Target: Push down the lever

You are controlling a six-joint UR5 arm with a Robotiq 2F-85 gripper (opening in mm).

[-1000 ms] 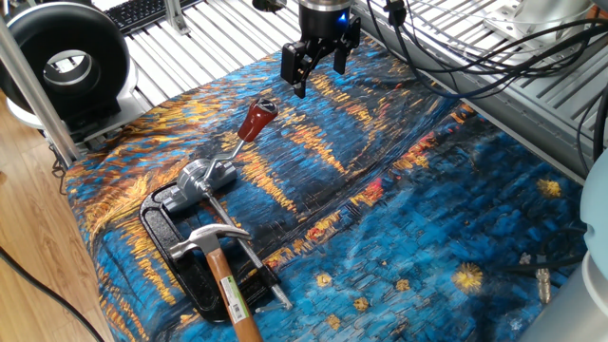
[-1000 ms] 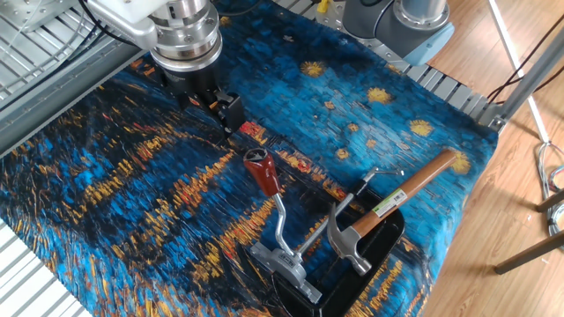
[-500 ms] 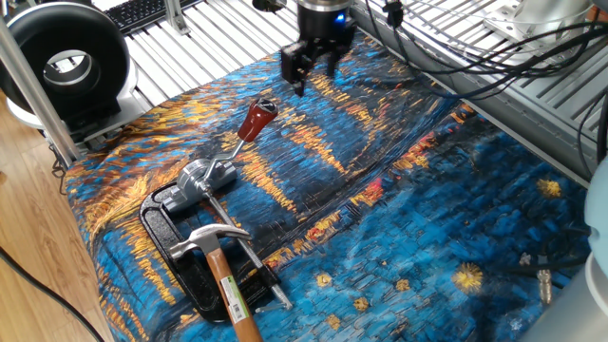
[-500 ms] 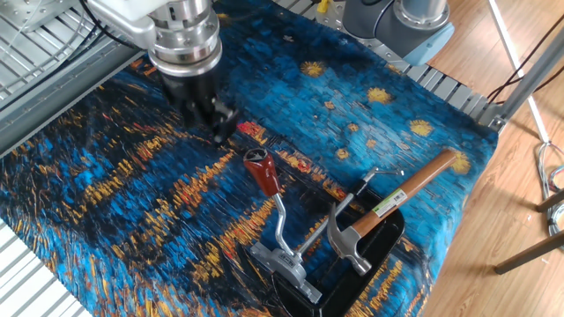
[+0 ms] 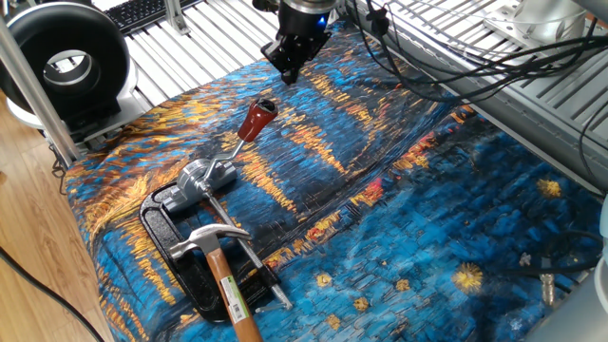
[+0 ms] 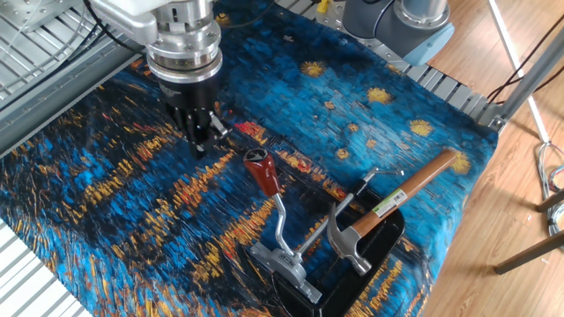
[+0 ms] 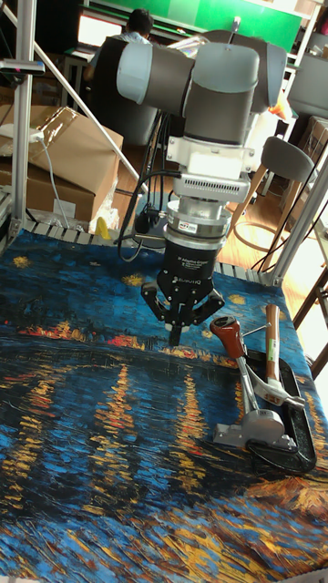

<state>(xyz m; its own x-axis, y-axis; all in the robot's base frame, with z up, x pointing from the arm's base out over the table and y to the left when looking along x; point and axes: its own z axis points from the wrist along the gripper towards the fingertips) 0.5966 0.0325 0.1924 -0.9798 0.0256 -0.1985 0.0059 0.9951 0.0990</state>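
2 black fingers [image 7: 175, 333] of the robot's gripper [image 7: 176, 339] point down with their tips drawn together, nothing between them, well above the blue-and-orange painted cloth [image 5: 408, 218] that covers the table. In the other fixed view the gripper [image 6: 201, 141] hangs just beside the glossy dark-red plastic end of the lever, on the side away from the pivot, and appears not to touch it, though the angle makes the gap hard to judge. The lever [image 6: 269, 192], a thin silver metal rod with that tapered red end, stands raised at a slant from its round silver pivot [image 5: 198, 177]; in the tall fixed view the lever [image 7: 236, 351] rises to the right of the gripper. The pivot sits on a grey metal base [image 6: 284, 269] at the edge of a black C-clamp. A steel-headed hammer with a light wooden shaft [image 6: 388, 210] lies across that clamp, its head near the pivot. Above the fingers, the silver wrist of the grey arm [image 7: 211, 196] stands upright.
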